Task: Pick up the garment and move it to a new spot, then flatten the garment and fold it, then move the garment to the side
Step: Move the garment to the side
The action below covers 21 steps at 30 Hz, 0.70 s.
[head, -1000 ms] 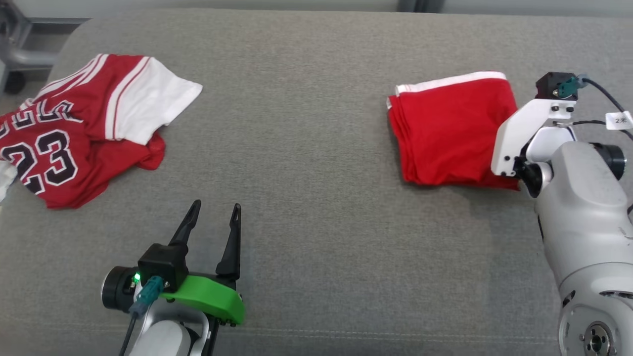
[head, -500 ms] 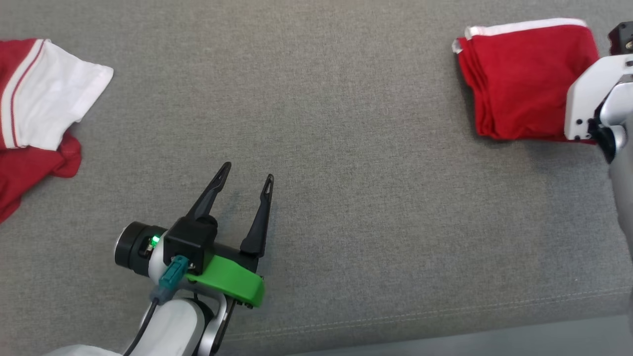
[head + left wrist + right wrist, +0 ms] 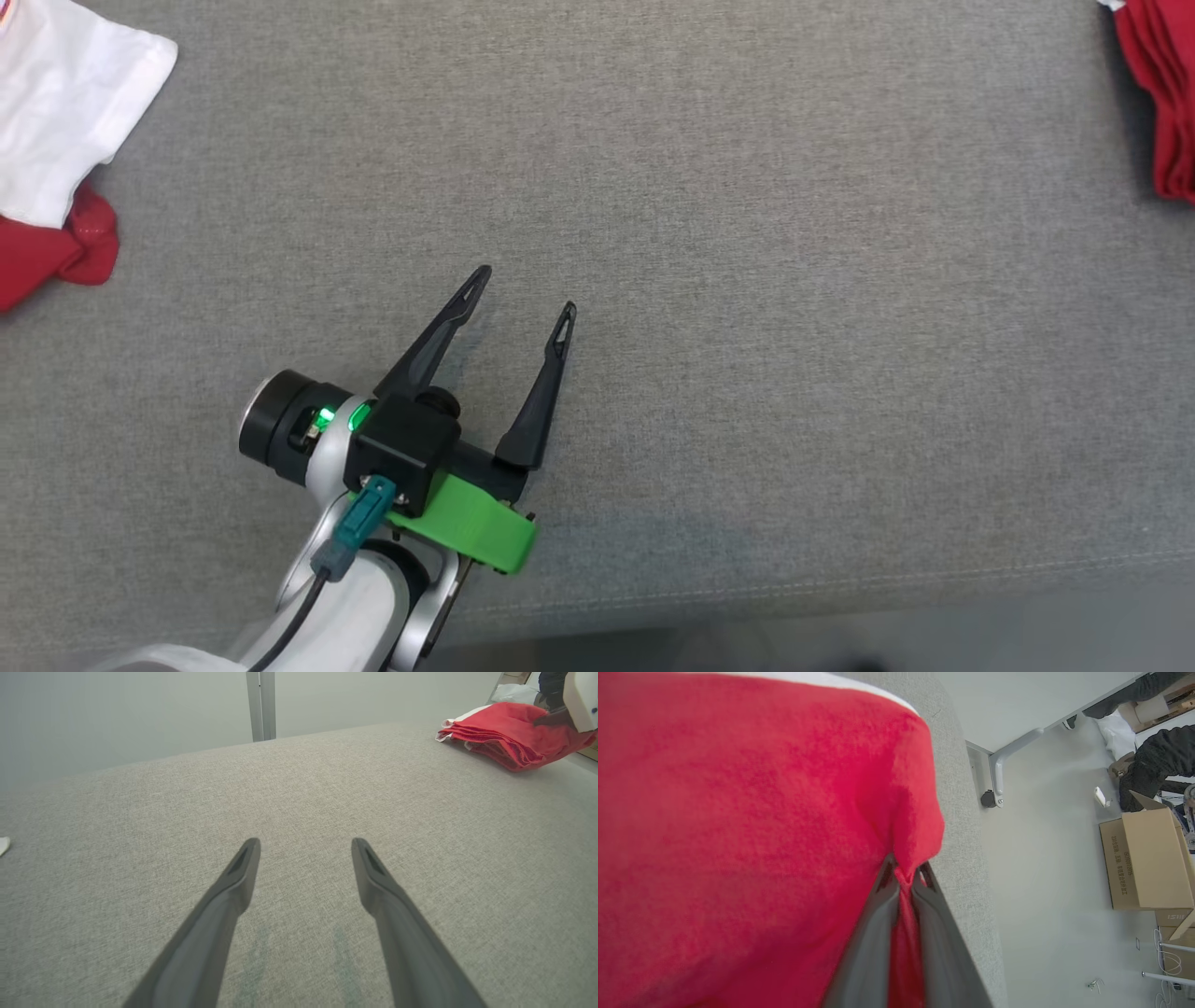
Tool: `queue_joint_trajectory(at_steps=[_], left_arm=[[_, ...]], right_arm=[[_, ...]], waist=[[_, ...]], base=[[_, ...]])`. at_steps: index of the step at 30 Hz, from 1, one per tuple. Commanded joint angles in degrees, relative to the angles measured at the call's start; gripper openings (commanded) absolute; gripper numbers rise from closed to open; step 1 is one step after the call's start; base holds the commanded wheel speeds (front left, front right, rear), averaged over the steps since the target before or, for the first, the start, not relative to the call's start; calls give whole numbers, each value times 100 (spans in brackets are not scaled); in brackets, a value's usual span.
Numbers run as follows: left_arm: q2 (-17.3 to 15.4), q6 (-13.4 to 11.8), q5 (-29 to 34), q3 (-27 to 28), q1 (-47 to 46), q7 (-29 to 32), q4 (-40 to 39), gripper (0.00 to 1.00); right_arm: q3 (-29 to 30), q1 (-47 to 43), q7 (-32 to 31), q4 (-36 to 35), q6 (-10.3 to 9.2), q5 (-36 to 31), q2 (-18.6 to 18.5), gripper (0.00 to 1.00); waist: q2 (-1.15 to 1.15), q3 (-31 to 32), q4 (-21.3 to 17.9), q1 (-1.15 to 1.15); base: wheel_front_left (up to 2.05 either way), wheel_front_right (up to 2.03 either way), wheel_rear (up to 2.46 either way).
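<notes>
The folded red garment is laid near the right edge of the grey cushion and is clamped at a corner fold by the right gripper. The left gripper is held spread above bare cushion, well apart from it. A white-and-red jersey is seen far left.

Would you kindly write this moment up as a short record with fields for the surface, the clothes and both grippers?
surface: grey cushion
folded garment: red with a white band, lying near the cushion's edge
shirt: white and red, at the left edge of the head view
left gripper: open, fingers spread over bare cushion, nothing between them
right gripper: shut, pinching an edge of the folded garment
beside the cushion: cardboard box on the floor
</notes>
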<state>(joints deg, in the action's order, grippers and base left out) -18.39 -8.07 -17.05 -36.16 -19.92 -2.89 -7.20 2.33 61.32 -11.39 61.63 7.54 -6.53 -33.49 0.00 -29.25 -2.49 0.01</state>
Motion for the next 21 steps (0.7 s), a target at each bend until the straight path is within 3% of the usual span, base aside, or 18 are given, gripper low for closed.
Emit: queue_joint_trajectory(at_steps=[1, 7, 8, 9, 15, 21], left_arm=[[-24, 3, 59, -31, -109, 34, -75, 100], [-90, -49, 136, -94, -95, 126, -253, 100], [-99, -57, 137, -95, -96, 137, -267, 100], [-106, -63, 132, -95, -97, 149, -276, 100], [-46, -49, 64, -107, -133, 64, -201, 100], [51, -101, -45, -97, 41, -124, 138, 100]], right_arm=[[-22, 34, 92, 30, -10, -123, -179, 0], [-79, 21, 212, 36, -10, -458, -457, 0], [-72, 8, 238, 34, -10, -489, -455, 29], [-45, -15, 255, 44, -10, -523, -457, 97], [250, -201, 511, 20, -11, -626, -361, 100], [647, -665, 1057, -42, -11, -455, -69, 100]], waist=[[0, -126, 176, -1], [0, -239, 250, -1], [0, -248, 250, -1], [0, -256, 248, -1], [0, -100, 265, -1], [0, 579, 316, -1]], base=[[0, 0, 0], [0, 0, 0], [0, 0, 0], [0, 0, 0], [0, 0, 0], [0, 0, 0]])
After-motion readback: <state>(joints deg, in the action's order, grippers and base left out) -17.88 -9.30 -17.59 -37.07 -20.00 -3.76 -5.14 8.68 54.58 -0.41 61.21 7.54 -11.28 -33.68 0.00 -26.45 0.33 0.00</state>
